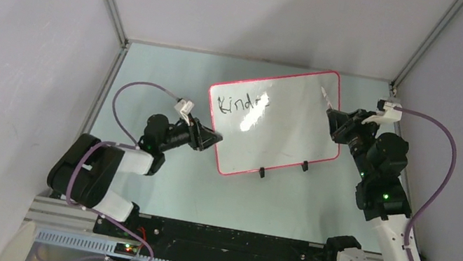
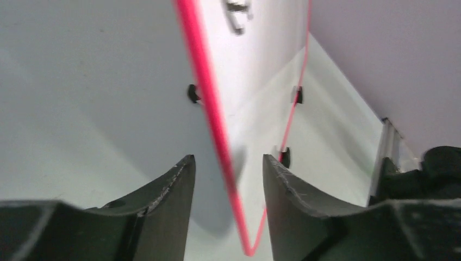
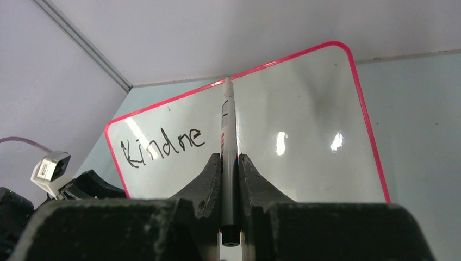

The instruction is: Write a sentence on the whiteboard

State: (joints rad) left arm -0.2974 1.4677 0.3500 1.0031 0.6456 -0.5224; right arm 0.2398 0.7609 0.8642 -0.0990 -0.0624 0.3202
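Pinching a marker (image 3: 228,136) tight, the right gripper (image 3: 230,159) is holding it by the far right corner of the whiteboard (image 1: 284,136) on the bench (image 1: 315,205), its sentence (image 3: 163,145) reading "Kindne", while the left gripper (image 2: 228,163) is straddling the left rim, jaws apart.

Pink-rimmed white board (image 1: 287,140), propped on black feet, left edge between the left claw's (image 1: 215,139) fingers; black "Kindne" (image 1: 242,102) near that claw.

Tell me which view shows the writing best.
Right wrist: the writing reads "Kindne", large and sharp, just left of the marker. The top view shows the writing small, its last letters faint. The left wrist shows only a blurred dark smudge at the frame's top, likely part of it.
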